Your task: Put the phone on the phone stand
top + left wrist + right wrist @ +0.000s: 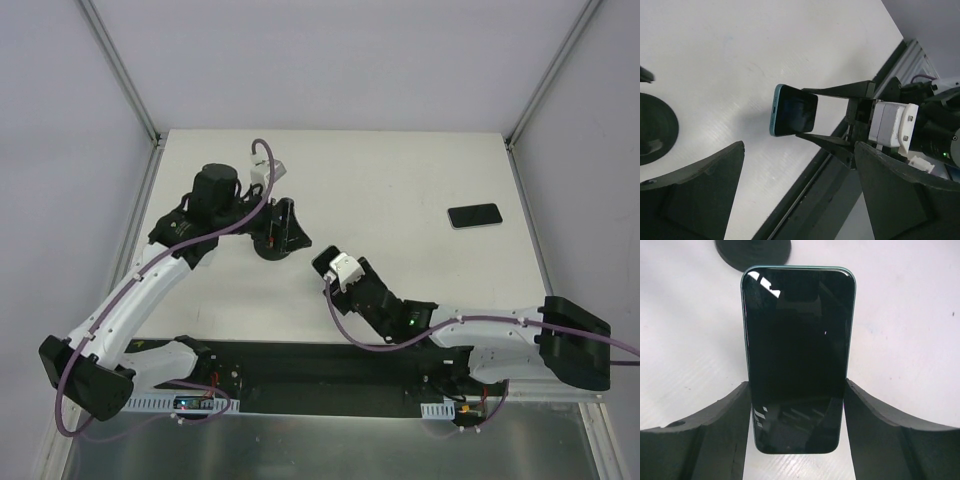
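Within the right claw [797, 387] (edges clamped) sits the phone [797, 330].

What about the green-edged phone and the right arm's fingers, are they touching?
Touching. The right wrist view shows the phone sitting between both fingers, each long edge pressed flush against a finger with no gap.

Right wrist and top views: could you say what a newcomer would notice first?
A teal-edged phone fills the right wrist view, clamped in the right gripper. From above, a second phone lies flat at the table's far right, and the left gripper sits beside the phone stand.
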`<state>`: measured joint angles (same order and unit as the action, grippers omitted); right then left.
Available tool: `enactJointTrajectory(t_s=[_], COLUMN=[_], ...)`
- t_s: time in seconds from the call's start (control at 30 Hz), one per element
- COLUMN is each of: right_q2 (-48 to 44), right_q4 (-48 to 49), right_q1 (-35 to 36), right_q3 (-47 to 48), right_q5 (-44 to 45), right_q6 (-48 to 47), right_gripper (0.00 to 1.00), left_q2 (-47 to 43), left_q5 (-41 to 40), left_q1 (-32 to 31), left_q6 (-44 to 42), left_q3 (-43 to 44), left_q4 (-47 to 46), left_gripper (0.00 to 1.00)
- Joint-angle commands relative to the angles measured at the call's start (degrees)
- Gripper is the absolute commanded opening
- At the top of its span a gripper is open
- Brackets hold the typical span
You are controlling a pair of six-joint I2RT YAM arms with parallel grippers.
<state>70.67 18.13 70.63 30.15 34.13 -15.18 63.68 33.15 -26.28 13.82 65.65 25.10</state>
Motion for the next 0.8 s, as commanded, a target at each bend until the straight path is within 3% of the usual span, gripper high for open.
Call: enactJointTrajectory(t_s=[0.0,0.1,0.3,0.43,0.47,0.53,0.57,0.6,0.63,0.67,0.73,0.77], right_q2=[-5.45,-7.04,-10.9,-12.75,-13.02,-13.19,-13.11,-12.58,-12.4,-12.05,-10.91,-10.73], right_q4=[15.26,15.97,17.81,18.96,19.13,19.14,19.14,19.05,18.7,18.87,18.87,18.87], right_q1=[3.37,5.65,7.94,8.82,9.0,9.0,9.0,9.0,9.0,8.82,8.47,7.69], right_q3=[-1.41,-2.02,-4.04,-5.28,-5.54,-5.81,-5.81,-5.72,-5.54,-5.37,-4.93,-4.75], right_q5=[-0.47,0.15,-0.11,-0.56,-0.64,-0.56,-0.47,0.58,1.37,2.16,5.32,5.59], right_q6=[-10.29,-12.15,-13.12,-13.47,-13.47,-13.38,-13.3,-12.86,-12.34,-10.24,-7.34,-6.02], right_gripper=[0.01,0.01,0.01,0.01,0.01,0.01,0.01,0.03,0.17,0.6,0.89,0.97], left_q2=[1.18,4.34,10.75,14.27,15.06,15.33,15.16,14.72,14.02,12.1,9.02,5.0], left_q5=[-1.13,-4.92,-2.92,-0.19,-0.19,0.43,-0.09,-1.14,-2.72,-6.83,-13.25,-16.85], left_q1=[-5.61,-8.6,-13.87,-14.67,-14.76,-14.76,-14.85,-14.85,-14.85,-14.85,-14.94,-14.85], left_q6=[1.03,1.38,0.85,1.12,1.2,1.21,1.29,1.29,1.38,1.29,2.17,2.87], left_q3=[0.62,0.97,2.11,3.69,3.96,4.57,4.84,5.28,5.45,5.63,5.81,5.55], left_q4=[3.18,6.18,6.71,6.71,6.71,6.71,6.71,6.71,6.71,6.63,6.54,6.19], left_gripper=[0.89,0.84,0.73,0.5,0.36,0.21,0.0,0.0,0.0,0.0,0.0,0.0])
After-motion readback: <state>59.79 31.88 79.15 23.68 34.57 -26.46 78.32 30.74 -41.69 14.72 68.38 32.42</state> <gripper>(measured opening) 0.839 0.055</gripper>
